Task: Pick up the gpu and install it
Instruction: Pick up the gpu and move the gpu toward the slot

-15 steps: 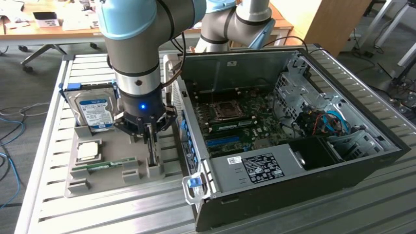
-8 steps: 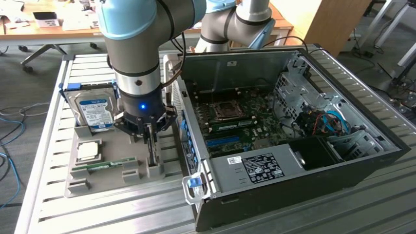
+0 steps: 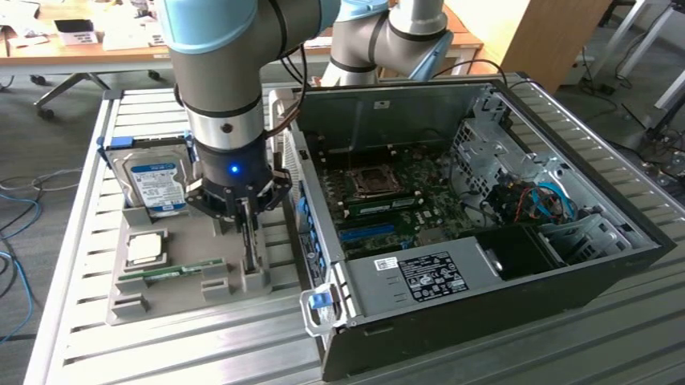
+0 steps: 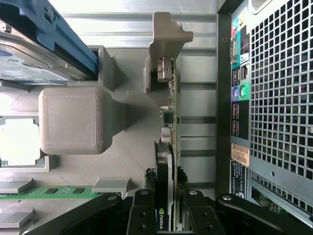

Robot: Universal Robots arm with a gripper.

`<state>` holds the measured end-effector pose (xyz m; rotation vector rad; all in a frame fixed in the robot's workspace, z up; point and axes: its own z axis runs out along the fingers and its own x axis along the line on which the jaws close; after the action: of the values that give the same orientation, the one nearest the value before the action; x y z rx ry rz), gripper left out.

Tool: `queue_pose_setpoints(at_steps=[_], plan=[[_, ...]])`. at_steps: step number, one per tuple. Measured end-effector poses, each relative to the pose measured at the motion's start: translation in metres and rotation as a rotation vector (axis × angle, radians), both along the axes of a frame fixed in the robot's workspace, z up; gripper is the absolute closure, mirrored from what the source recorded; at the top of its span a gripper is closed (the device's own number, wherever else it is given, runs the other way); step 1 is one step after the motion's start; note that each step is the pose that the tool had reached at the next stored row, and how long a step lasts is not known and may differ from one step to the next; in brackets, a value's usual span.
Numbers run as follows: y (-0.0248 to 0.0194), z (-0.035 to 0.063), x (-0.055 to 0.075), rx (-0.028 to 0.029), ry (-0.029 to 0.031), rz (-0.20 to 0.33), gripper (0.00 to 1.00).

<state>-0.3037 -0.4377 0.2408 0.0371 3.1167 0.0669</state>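
Tool (image 3: 249,241) clamped on edge-on gpu (image 4: 164,166), standing in tray (image 3: 160,303), fan face hidden

Universal Robots arm (image 3: 220,72): thick matt-grey cylindrical tube segments, with glossy light-blue plastic joint caps (image 3: 208,24). The wrist section is black and ringed and carries a small blue indicator light (image 3: 233,169). A thin dark cable (image 3: 282,128) is routed down the outside of the wrist link. The black metal gripper (image 3: 245,220) has angular linkage bars and two black fingers (image 4: 142,215) with round silver pivot screws (image 4: 226,198).
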Motion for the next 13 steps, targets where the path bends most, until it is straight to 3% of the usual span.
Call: queue_pose_setpoints(at_steps=[8, 13], plan=[[0.0, 0.0003, 0.0, 0.0, 0.0, 0.0, 0.73], [0.0, 0.0073, 0.0, -0.0001, 0.0001, 0.0, 0.73]])
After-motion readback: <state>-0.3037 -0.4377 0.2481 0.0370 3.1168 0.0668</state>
